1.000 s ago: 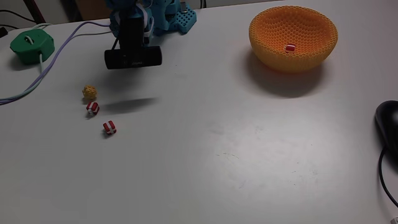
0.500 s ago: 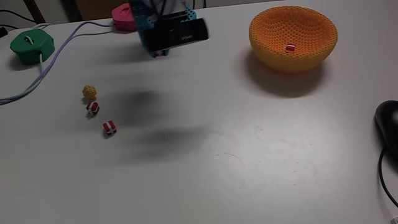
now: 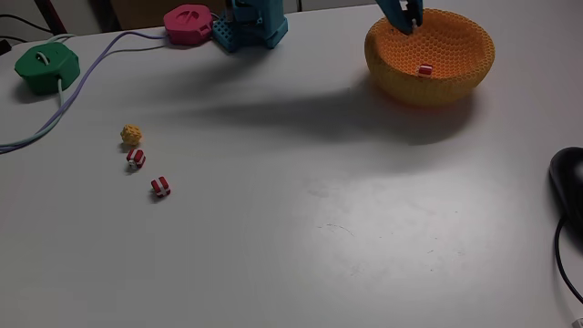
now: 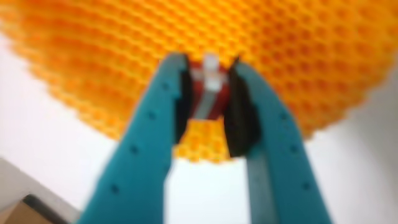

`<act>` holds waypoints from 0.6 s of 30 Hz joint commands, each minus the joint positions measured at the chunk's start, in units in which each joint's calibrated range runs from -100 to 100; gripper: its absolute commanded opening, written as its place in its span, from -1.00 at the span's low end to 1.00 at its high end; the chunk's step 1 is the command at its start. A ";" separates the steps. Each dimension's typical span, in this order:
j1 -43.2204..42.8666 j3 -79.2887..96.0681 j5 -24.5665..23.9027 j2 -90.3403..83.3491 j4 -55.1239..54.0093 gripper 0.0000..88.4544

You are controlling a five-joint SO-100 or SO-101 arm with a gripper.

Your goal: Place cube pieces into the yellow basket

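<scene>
While the wrist view is blurred, it shows the two teal fingers (image 4: pixel 140 134) pressed against a red cube (image 4: pixel 209 93) with a white band, holding it between them, and the gripper (image 4: pixel 210 84) hangs over the orange honeycomb mesh of the basket (image 4: pixel 93 56). In the fixed view the gripper (image 3: pixel 407 20) sits at the basket's (image 3: pixel 392 73) upper left rim, at the top edge of the picture. A second cube (image 3: pixel 424 68) lies inside the basket. Well apart, on the left of the white worktop (image 3: pixel 301 228), a bumpy yellow piece (image 3: pixel 131 136) lies with a third cube (image 3: pixel 136 158) just below it and a fourth cube (image 3: pixel 160 187) near, lower right. At the far edge stand the arm's blue base (image 3: pixel 248 25), a pink puck (image 3: pixel 189 24) beside it, and a green puck (image 3: pixel 46 67) with cables (image 3: pixel 91 64). A black mouse (image 3: pixel 568 178) lies at the right edge.
</scene>
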 commanded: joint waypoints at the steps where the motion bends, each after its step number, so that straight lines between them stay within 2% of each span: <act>1: -1.01 0.05 6.15 -1.00 -7.82 -0.18; 3: -1.28 2.36 6.54 -2.14 -11.81 -0.11; 6: -1.28 5.16 6.35 -3.66 -14.42 -0.10; 8: 1.98 3.71 8.01 -4.79 -10.42 -0.12; 10: 8.50 -2.45 11.18 -5.08 -0.09 -0.19; 12: 19.40 -9.77 15.68 -5.08 12.43 -0.27; 14: 34.60 -13.04 21.59 -5.74 18.07 -0.31; 18: 66.94 -13.14 31.11 -5.74 16.60 -0.32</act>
